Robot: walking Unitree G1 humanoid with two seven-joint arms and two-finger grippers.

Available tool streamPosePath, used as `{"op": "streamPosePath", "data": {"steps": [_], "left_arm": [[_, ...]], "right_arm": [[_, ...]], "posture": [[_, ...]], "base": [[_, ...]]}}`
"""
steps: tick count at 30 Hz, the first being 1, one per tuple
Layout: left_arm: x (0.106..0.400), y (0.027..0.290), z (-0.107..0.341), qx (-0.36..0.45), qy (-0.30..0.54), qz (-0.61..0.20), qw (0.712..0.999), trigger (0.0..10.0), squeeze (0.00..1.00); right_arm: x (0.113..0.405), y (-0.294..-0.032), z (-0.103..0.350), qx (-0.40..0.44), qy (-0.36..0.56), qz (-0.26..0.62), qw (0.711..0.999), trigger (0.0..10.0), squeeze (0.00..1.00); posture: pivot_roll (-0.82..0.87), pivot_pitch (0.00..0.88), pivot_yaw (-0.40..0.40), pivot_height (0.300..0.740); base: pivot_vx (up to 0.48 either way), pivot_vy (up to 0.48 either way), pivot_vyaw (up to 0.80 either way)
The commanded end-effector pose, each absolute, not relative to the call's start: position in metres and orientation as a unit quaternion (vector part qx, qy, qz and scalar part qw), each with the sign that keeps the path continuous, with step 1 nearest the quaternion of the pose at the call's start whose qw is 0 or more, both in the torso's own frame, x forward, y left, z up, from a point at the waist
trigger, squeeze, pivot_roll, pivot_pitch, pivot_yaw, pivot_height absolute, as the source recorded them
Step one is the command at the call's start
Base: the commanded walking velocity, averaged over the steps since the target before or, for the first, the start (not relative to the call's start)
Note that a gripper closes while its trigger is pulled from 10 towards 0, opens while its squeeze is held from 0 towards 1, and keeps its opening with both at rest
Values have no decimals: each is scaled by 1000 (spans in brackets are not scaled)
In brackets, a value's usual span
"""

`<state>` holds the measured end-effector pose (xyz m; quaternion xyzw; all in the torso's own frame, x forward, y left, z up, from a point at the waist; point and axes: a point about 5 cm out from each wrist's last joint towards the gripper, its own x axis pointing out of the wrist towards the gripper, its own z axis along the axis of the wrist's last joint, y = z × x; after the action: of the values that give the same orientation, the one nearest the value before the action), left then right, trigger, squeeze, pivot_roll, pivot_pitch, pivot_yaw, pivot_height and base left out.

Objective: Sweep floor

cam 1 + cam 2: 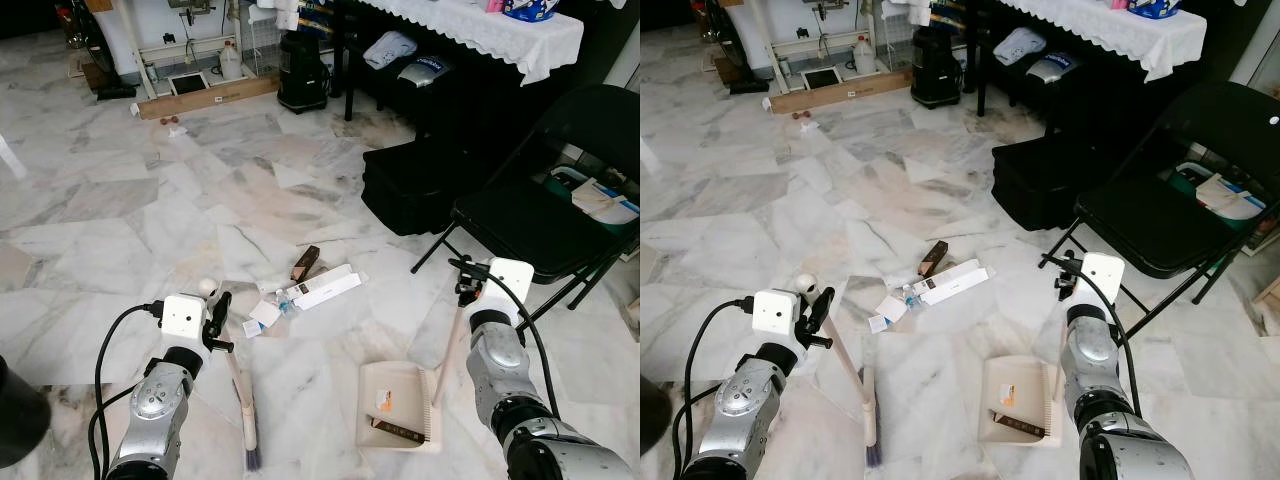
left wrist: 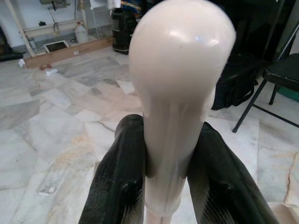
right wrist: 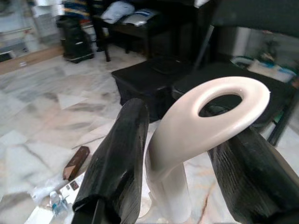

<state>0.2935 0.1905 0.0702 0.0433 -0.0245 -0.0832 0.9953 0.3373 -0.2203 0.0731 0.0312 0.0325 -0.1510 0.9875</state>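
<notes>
You've got L gripper (image 2: 163, 186) clamped on glossy round-knobbed broom (image 1: 240, 395); R gripper (image 3: 187, 182) grasps dustpan (image 1: 400, 405) loop handle, marble floor (image 1: 130, 230).

The floor (image 1: 150, 215) is pale marble in grey and beige veined slabs, lit evenly with soft sheen. On the right stands a black folding chair (image 1: 560, 215), papers (image 1: 605, 200) just past its seat. Beside it on the floor sits a black case (image 1: 410, 185). Behind runs a dark bench (image 1: 420, 50) under a white lace cloth (image 1: 480, 28), with folded items on its lower shelf. A black bin (image 1: 302, 70) stands near the far wall, next to a long brown box (image 1: 205, 98), a white jug (image 1: 230, 62) and a white frame (image 1: 150, 45).
</notes>
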Motion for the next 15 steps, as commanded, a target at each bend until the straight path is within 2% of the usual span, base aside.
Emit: {"op": "streamPosePath", "data": {"steps": [1, 15], "left_arm": [[294, 191, 71, 46, -21, -89, 995, 10000, 0], [295, 189, 71, 44, -20, -95, 994, 10000, 0]], "right_arm": [[333, -227, 68, 47, 45, -176, 982, 10000, 0], [326, -239, 62, 63, 60, -240, 967, 10000, 0]], "posture": [[74, 79, 15, 740], [73, 78, 17, 740]], "base": [[0, 0, 0], [0, 0, 0]]}}
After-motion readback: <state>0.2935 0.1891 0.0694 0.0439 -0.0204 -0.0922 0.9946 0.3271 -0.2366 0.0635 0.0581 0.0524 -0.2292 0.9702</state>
